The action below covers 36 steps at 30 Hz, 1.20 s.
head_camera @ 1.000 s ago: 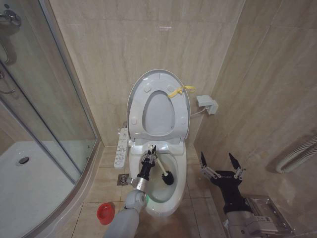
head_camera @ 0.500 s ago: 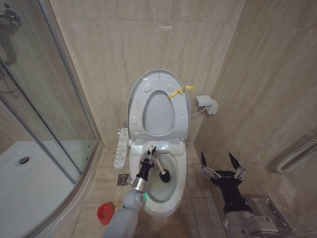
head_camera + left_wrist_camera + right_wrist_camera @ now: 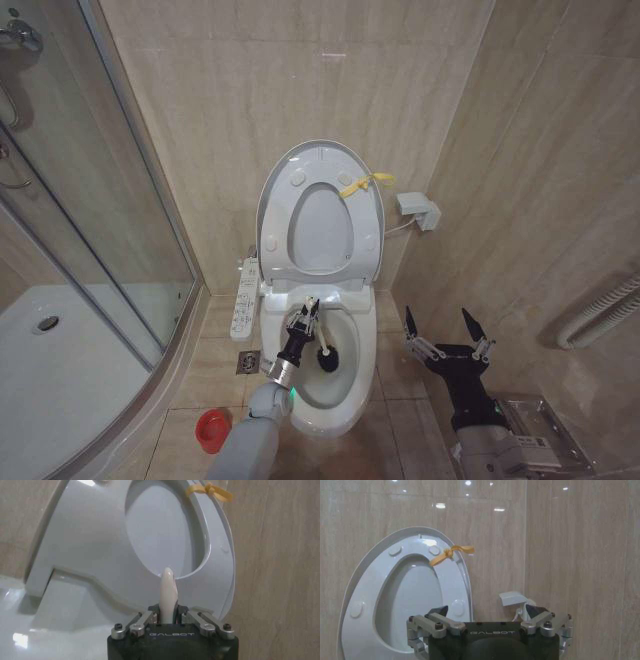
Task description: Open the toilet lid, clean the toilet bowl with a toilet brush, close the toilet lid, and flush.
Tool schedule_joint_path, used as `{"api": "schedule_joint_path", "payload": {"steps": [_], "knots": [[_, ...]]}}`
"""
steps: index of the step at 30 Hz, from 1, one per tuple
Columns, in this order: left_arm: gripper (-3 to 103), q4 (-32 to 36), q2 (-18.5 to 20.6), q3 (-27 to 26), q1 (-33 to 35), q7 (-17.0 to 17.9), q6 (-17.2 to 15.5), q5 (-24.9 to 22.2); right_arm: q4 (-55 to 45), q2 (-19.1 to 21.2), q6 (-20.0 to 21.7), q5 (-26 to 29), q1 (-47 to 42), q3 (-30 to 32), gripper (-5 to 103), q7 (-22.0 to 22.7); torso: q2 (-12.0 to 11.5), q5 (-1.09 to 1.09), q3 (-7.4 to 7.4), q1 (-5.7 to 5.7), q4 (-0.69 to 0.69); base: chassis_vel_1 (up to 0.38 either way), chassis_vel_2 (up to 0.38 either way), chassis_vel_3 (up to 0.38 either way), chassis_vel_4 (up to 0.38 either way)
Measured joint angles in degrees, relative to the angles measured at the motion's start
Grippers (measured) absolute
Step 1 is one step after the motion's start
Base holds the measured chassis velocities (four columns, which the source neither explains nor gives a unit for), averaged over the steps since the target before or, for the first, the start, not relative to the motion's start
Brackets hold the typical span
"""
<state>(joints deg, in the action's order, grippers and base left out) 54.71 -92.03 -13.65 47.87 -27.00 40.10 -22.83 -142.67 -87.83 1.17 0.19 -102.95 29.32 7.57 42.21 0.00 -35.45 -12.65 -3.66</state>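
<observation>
The toilet lid [image 3: 320, 232] stands raised against the wall with the ring seat up in front of it and a yellow tag [image 3: 365, 184] at its edge. Below it the white toilet bowl [image 3: 355, 385] lies uncovered. My left gripper [image 3: 304, 314] hangs over the bowl's left side, shut on the toilet brush's thin white handle [image 3: 167, 588]. The dark bristle head [image 3: 326, 358] is down inside the bowl. The lid [image 3: 95, 536] rises just beyond that gripper [image 3: 167, 614]. My right gripper [image 3: 440, 328] waits open to the right of the bowl, facing the lid [image 3: 415, 603]. The red holder [image 3: 212, 430] stands on the floor at front left.
A white button panel [image 3: 243, 298] juts from the seat's left side. A curved glass shower enclosure [image 3: 100, 220] fills the left. A small white wall box [image 3: 415, 208] and a corrugated pipe [image 3: 600, 312] are on the right wall. A floor drain [image 3: 248, 362] lies beside the bowl.
The brush head has shifted a little to the left inside the bowl, with my left gripper still on the handle. The right arm has not moved.
</observation>
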Motion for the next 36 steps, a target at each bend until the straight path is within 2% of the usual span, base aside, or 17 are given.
{"api": "schedule_joint_path", "payload": {"steps": [2,5,6,8,14,16,17,19,20,23,24,25,26,30,34,36], "knots": [[21,0.3,-0.1,0.3,-0.2,0.6,0.1,-0.2,0.0,0.0,0.0,0.0,0.0,0.0,100,0.0,0.0,0.0,0.0,0.0,-0.01,0.0,0.0,0.0,0.0],[21,2.4,-0.1,3.0,-0.8,3.5,-1.3,-8.6,0.0,0.0,0.0,0.0,0.0,0.0,100,0.0,0.0,0.0,0.0,0.0,-0.01,0.0,0.0,0.0,0.0],[21,2.4,-0.1,3.0,-0.8,3.5,-1.3,-8.6,0.0,0.0,0.0,0.0,0.0,0.0,100,0.0,0.0,0.0,0.0,0.0,-0.01,0.0,0.0,0.0,0.0],[21,3.4,-0.2,3.7,-1.1,4.5,-2.5,-13.9,0.0,0.0,0.0,0.0,0.0,0.0,100,0.0,0.0,0.0,0.0,0.0,-0.02,0.0,0.0,0.0,0.0],[21,2.3,-0.2,3.6,-0.9,4.2,-3.4,-13.2,0.0,0.0,0.0,0.0,0.0,0.0,100,0.0,0.0,0.0,0.0,0.0,0.0,0.0,0.0,0.0,0.0],[21,1.1,-0.2,2.6,-0.4,3.7,-3.3,-8.5,0.0,0.0,0.0,0.0,0.0,0.0,100,0.0,0.0,0.0,0.0,0.0,0.0,0.0,0.0,0.0,0.0],[21,1.1,-0.2,2.6,-0.4,3.7,-3.3,-8.5,0.0,0.0,0.0,0.0,0.0,0.0,100,0.0,0.0,0.0,0.0,0.0,0.0,0.0,0.0,0.0,0.0],[21,-0.1,-0.1,0.9,-0.3,3.1,-2.0,-0.5,0.0,0.0,0.0,0.0,0.0,0.0,100,0.0,0.0,0.01,0.01,0.0,0.0,0.0,0.0,0.0,0.0],[21,-0.4,-0.1,0.6,-0.4,3.0,-1.6,1.9,0.0,0.0,0.0,0.0,0.0,0.0,100,0.0,0.0,0.0,0.0,0.0,0.0,0.0,0.0,0.0,0.0],[21,-0.6,-0.1,0.5,-0.6,2.9,-1.3,3.3,0.0,0.0,0.0,0.0,0.0,0.0,100,0.0,0.0,0.0,0.0,0.0,-0.01,0.0,0.0,0.0,0.0],[21,-0.5,-0.1,0.9,-0.6,3.0,-1.4,1.9,0.0,0.0,0.0,0.0,0.0,0.0,100,0.0,0.0,0.01,0.0,0.0,0.0,0.0,0.0,0.0,0.0],[21,0.0,-0.1,1.9,-0.6,3.2,-1.9,-1.3,0.0,0.0,0.0,0.0,0.0,0.0,100,0.0,0.0,0.0,0.0,0.0,0.01,0.0,0.0,0.0,0.0],[21,0.0,-0.1,1.9,-0.6,3.2,-1.9,-1.3,0.0,0.0,0.0,0.0,0.0,0.0,100,0.0,0.0,0.0,0.0,0.0,0.01,0.0,0.0,0.0,0.0],[21,2.4,-0.1,4.6,-0.6,4.0,-4.6,-15.3,0.0,0.0,0.0,0.0,0.0,0.0,100,0.0,0.0,0.0,0.0,0.0,-0.01,0.0,0.0,0.0,0.0],[21,1.9,-0.1,4.4,-0.9,3.6,-4.7,-15.6,0.0,0.0,0.0,0.0,0.0,0.0,100,0.0,0.0,0.0,0.0,0.0,0.0,0.0,0.0,0.0,0.0],[21,-0.4,-0.1,3.1,-1.2,2.1,-3.0,-11.3,0.0,0.0,0.0,0.0,0.0,0.0,100,0.0,0.0,0.0,0.0,0.0,-0.01,0.0,0.0,0.0,0.0]]}}
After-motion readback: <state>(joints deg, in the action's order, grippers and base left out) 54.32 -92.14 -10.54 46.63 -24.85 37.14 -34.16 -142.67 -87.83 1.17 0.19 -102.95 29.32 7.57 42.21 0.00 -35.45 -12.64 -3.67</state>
